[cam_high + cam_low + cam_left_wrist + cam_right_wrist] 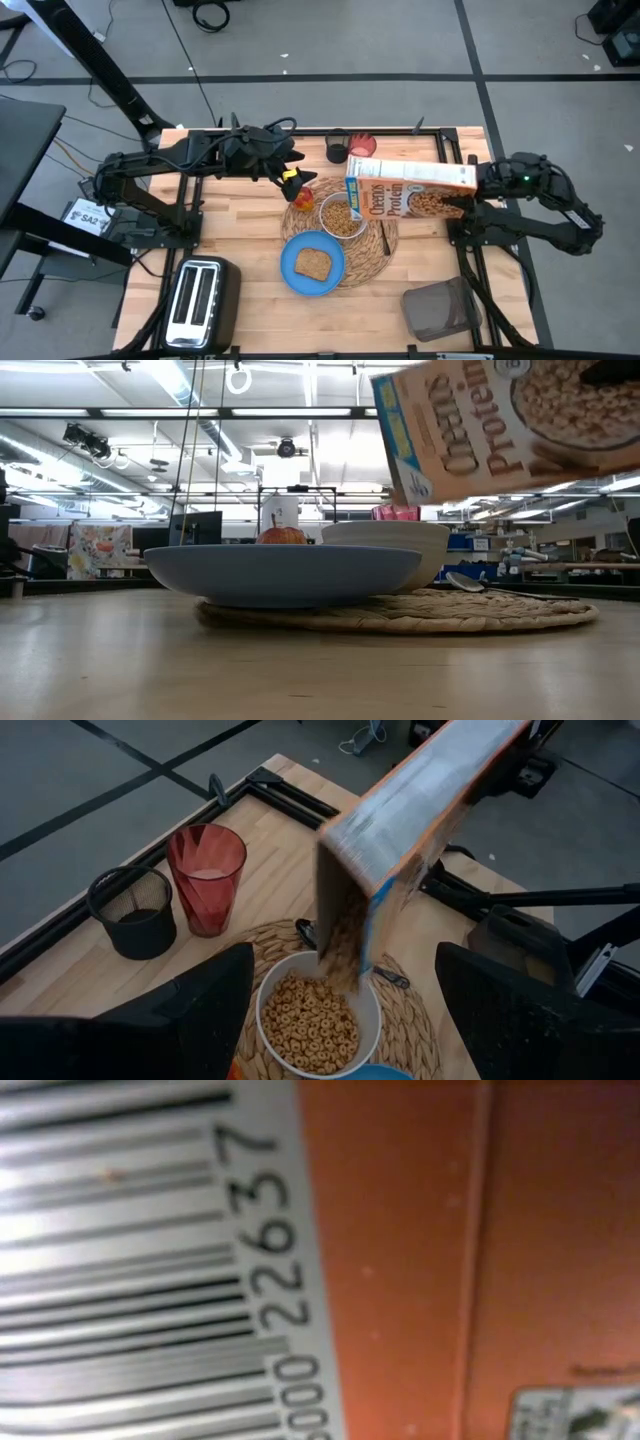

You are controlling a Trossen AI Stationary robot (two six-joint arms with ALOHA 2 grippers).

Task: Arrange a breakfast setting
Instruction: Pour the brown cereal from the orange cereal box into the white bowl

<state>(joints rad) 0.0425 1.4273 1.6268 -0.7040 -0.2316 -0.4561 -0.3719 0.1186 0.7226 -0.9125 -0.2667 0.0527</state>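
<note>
From above, near the tabletop's middle, the round woven straw placemat (pixel 345 228) carries the white bowl (pixel 342 217), filled with cereal rings, and part of the blue plate (pixel 312 264), which holds the toast slice (pixel 314 263). The right gripper (pixel 478 183) has its jaws pinching the orange Cheerios box (pixel 410 189), tipped over the bowl. The left gripper (pixel 293 178) hovers by the red-yellow apple (pixel 303 199). Level with the tabletop, the metal spoon (pixel 480 584) lies on the mat to the right of the bowl. Past the left wrist, jaws spread, cereal pours from the box into the bowl; the red cup (pixel 207 878) stands beside a small black holder cup (pixel 137 911). The right wrist shows only the box's barcode
</note>
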